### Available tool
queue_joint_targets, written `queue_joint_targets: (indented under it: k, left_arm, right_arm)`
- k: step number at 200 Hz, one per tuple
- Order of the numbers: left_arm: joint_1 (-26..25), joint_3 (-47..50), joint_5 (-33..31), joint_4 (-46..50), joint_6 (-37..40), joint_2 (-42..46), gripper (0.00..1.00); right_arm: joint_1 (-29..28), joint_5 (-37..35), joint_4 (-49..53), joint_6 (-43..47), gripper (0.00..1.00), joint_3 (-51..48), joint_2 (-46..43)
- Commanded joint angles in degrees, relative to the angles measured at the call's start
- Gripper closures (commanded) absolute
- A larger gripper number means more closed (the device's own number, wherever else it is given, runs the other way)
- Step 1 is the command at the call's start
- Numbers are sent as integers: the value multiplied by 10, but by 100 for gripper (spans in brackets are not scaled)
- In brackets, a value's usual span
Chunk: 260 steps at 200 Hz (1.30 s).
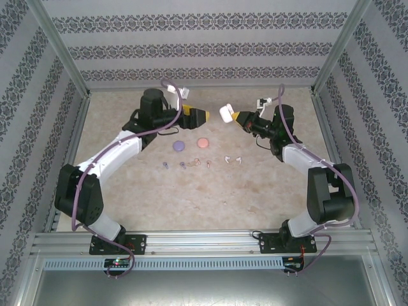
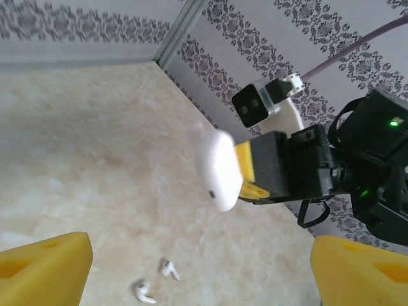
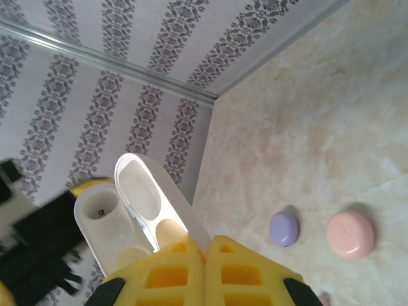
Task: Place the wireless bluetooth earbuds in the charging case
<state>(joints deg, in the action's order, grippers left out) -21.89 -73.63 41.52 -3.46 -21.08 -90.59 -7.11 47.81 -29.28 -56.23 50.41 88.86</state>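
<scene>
The left gripper [image 1: 203,116] hangs above the far middle of the beige marble-patterned tabletop [image 1: 268,191]. Its yellow foam-padded fingers [image 2: 44,268] are spread wide at the two lower corners of the left wrist view, with nothing between them. Facing it from just beside, the right gripper [image 1: 234,116] has its own yellow fingers [image 3: 185,274] pressed together on the edge of the white oval plastic charging case [image 1: 225,113], which it holds in the air, off the table. From the left wrist the case [image 2: 220,169] shows a smooth rounded shell, and from the right wrist its hollow inner side [image 3: 127,210] faces the camera. On the table nearer the arms lie two closed round cases side by side, the lilac-purple round case [image 1: 179,146] on the left and the salmon-pink round case [image 1: 203,143] on the right. Nearer still, the tiny stemmed earbuds lie in a loose row. The two purple earbuds [image 1: 174,165] are on the left, the two pinkish-beige earbuds [image 1: 202,163] are in the middle and the two white earbuds [image 1: 232,159] are on the right. All of them lie loose on the surface and outside any case. The white pair [image 2: 157,280] lies below the held case in the left wrist view.
</scene>
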Motion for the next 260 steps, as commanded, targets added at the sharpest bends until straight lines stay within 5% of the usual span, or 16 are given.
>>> queue_joint_targets:
  k: [1, 45, 89, 260]
  left_arm:
    - [11, -66, 43, 195, 147, -6, 11]
    - [13, -196, 84, 397, 275, -68, 12]
    - [13, -283, 147, 503, 329, -131, 21]
    - [-10, -297, 205, 520, 349, -180, 38]
  right_arm:
    - [1, 48, 108, 135, 100, 56, 13]
    - [-4, 56, 356, 343, 100, 151, 19]
    - [-11, 96, 448, 421, 100, 189, 18]
    - [-83, 85, 456, 410, 100, 235, 26]
